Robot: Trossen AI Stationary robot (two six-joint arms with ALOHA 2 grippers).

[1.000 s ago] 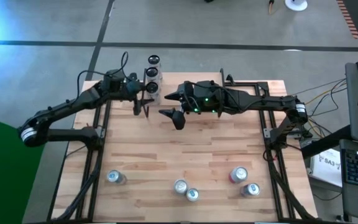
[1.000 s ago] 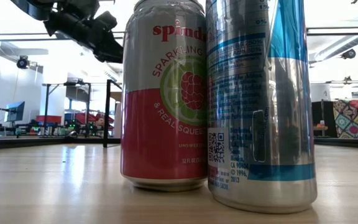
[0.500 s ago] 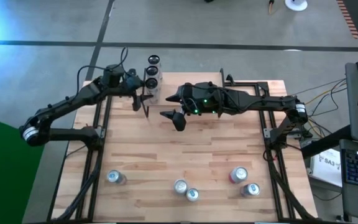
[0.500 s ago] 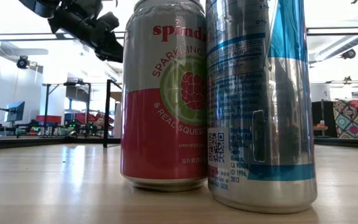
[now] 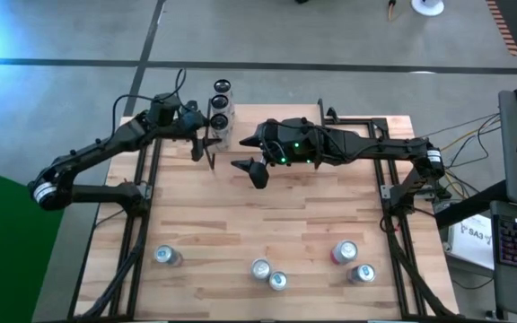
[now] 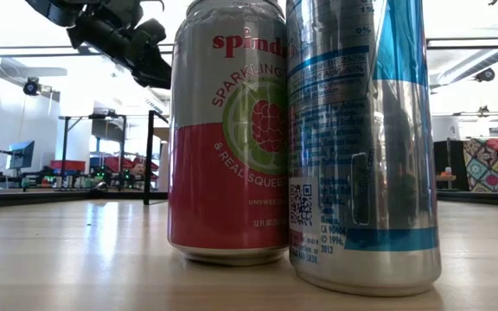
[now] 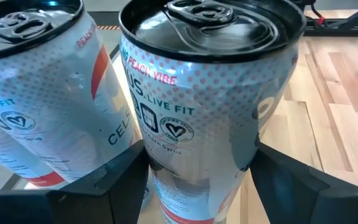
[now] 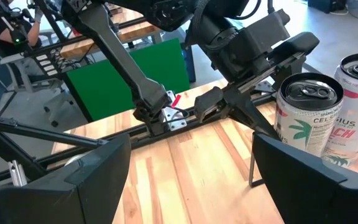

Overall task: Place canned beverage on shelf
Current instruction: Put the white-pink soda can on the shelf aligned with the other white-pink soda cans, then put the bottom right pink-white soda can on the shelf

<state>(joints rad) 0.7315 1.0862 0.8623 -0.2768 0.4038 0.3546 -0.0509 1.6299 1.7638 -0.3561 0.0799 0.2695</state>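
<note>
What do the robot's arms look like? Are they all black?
Mostly, yes. Both arms are dark, thin and jointed, with black cables looping along them. The left arm has a white ring near its base. The right arm shows small green lights on its wrist. Each end effector, left and right, has two flat, dark fingers.

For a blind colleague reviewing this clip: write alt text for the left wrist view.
The left gripper has its two dark fingers on either side of a silver Celsius peach-flavour can with a sealed pull-tab top, closed on it. A second matching silver can stands right beside it, and light wood tabletop lies beyond.
</note>
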